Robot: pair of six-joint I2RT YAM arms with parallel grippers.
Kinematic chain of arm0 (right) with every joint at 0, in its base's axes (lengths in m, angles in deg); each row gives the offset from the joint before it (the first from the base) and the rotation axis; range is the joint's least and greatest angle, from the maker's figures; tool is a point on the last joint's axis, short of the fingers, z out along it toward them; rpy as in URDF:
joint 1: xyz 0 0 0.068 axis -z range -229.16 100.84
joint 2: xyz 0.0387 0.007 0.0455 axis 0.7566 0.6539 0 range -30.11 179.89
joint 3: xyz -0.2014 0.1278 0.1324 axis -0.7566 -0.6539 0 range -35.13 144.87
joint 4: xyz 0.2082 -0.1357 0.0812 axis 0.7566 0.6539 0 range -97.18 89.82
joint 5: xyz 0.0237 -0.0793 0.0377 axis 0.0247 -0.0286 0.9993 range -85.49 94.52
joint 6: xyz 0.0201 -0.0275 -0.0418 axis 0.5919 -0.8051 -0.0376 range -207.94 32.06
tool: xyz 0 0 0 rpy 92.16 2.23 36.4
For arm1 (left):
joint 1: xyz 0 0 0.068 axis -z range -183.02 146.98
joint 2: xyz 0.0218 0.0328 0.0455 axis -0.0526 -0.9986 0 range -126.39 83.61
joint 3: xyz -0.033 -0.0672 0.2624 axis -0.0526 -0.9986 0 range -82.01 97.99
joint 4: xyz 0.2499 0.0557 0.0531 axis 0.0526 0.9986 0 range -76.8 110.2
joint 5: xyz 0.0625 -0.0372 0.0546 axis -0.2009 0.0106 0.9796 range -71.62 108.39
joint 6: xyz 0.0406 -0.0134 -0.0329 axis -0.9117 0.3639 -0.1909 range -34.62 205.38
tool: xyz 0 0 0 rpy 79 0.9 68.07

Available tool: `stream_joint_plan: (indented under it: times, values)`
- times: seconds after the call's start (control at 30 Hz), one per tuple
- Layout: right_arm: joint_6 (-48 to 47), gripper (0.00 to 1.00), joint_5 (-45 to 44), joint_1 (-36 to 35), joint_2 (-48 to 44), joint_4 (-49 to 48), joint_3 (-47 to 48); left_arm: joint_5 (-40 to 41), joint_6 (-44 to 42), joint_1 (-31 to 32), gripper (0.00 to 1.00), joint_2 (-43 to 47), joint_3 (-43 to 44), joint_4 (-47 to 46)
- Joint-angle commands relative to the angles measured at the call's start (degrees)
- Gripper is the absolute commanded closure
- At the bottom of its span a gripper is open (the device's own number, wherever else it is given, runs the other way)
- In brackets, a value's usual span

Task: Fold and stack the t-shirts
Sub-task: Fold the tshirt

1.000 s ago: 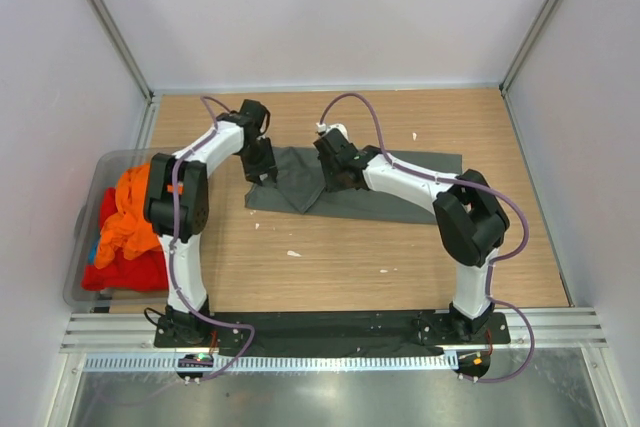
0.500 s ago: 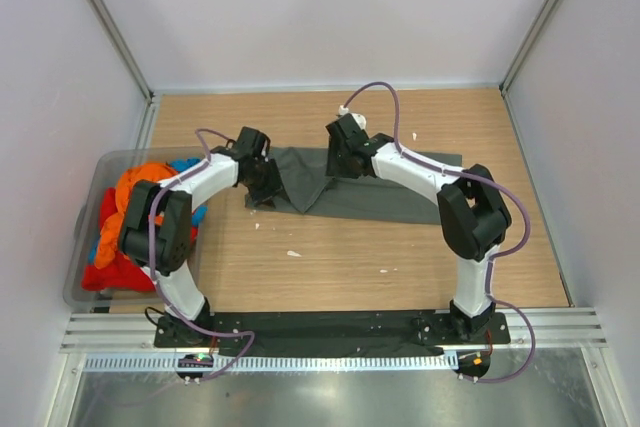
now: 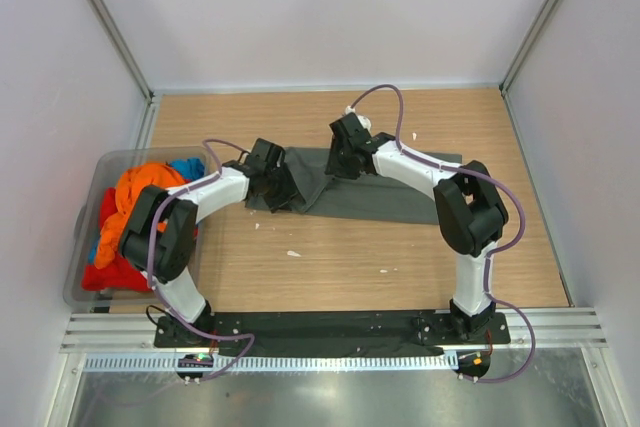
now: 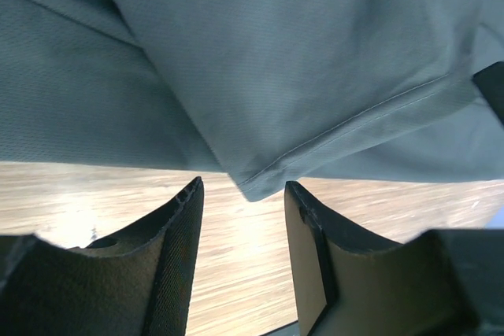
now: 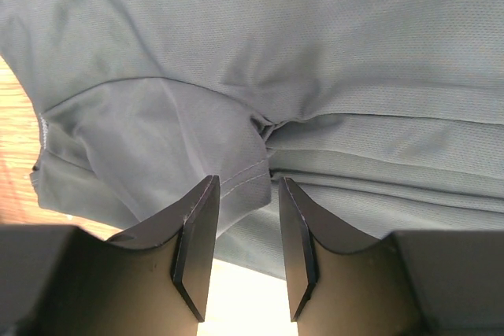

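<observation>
A dark grey-green t-shirt [image 3: 400, 202] lies partly folded across the middle of the wooden table. My left gripper [image 3: 281, 187] is low at the shirt's left end. In the left wrist view the gripper [image 4: 244, 186] is open, with a hemmed corner of the shirt [image 4: 260, 60] just past its fingertips. My right gripper [image 3: 340, 161] is over the shirt's far edge. In the right wrist view it [image 5: 248, 181] is open above a folded sleeve hem [image 5: 157, 139]. Orange [image 3: 140, 197], red [image 3: 120, 272] and blue [image 3: 187, 166] t-shirts lie heaped in the bin.
A translucent grey plastic bin [image 3: 85, 247] stands at the table's left edge. White walls and metal posts close in the far and side edges. A few white specks [image 3: 293, 253] lie on the wood in front of the shirt.
My left gripper has moved right and nearer along the shirt's left end, staying low. My right gripper moved toward the shirt's far edge, then held still.
</observation>
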Motion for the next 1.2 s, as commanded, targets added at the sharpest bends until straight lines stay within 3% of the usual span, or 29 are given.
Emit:
stream_joint_plan:
  times: [0.0, 0.3, 0.77, 0.9, 1.0, 1.17]
  values:
    - [1.6, 0.58, 1.0, 0.1, 0.0, -2.1, 0.5, 2.3, 2.3, 0.5, 0.54, 1.8, -0.6, -3.8]
    - [3.0, 0.61, 1.2, 0.3, 0.3, -1.9, -0.3, 3.1, 3.6, 1.1, 0.63, 1.6, -0.7, -4.3]
    - [3.9, 0.59, 0.6, 0.3, 0.5, -1.5, -1.8, 6.0, 5.3, 3.2, 0.59, 1.0, -1.3, -4.0]
    - [4.2, 0.60, 0.7, 0.3, 0.6, -2.1, -1.8, 7.4, 6.0, 3.7, 0.63, 0.8, -1.0, -4.2]
    - [3.9, 0.79, 0.2, 0.3, 0.8, -2.6, -1.5, 8.3, 6.1, 3.8, 0.74, 1.2, -0.8, -4.4]
    - [2.8, 0.97, -1.0, 0.5, 1.0, -2.5, -0.5, 10.8, 6.3, 3.8, 1.00, 1.6, 1.0, -2.0]
